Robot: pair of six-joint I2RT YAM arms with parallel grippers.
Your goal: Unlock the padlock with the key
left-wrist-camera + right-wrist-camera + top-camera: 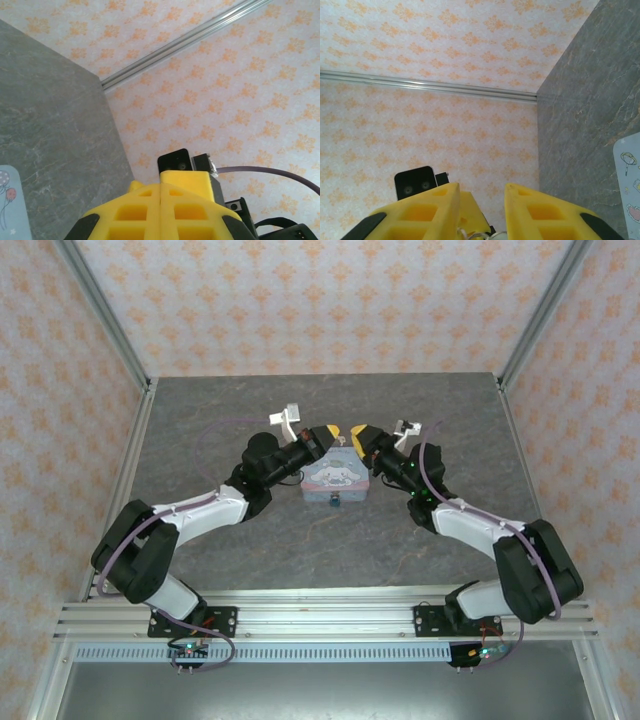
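Note:
The tiny dark blue-teal padlock (334, 502) hangs at the near edge of the pale blue cartoon tin (335, 476). Both grippers meet tip to tip above the tin's far edge. My left gripper (330, 434) (160, 186) is shut, and nothing shows between its yellow fingers. The jaws of my right gripper (360, 434) (482, 187) stand a narrow gap apart. Low in that gap sits a silver ring with a bit of metal, the key (492, 235), and the jaws are not yet closed on it. The left gripper's yellow fingertip (472, 215) pokes in beside the key.
The tin stands mid-table on the grey stone-look top (250, 530). Its corner shows in the left wrist view (7, 210) and in the right wrist view (630, 185). Patterned walls with aluminium posts (100, 310) close in the back and both sides.

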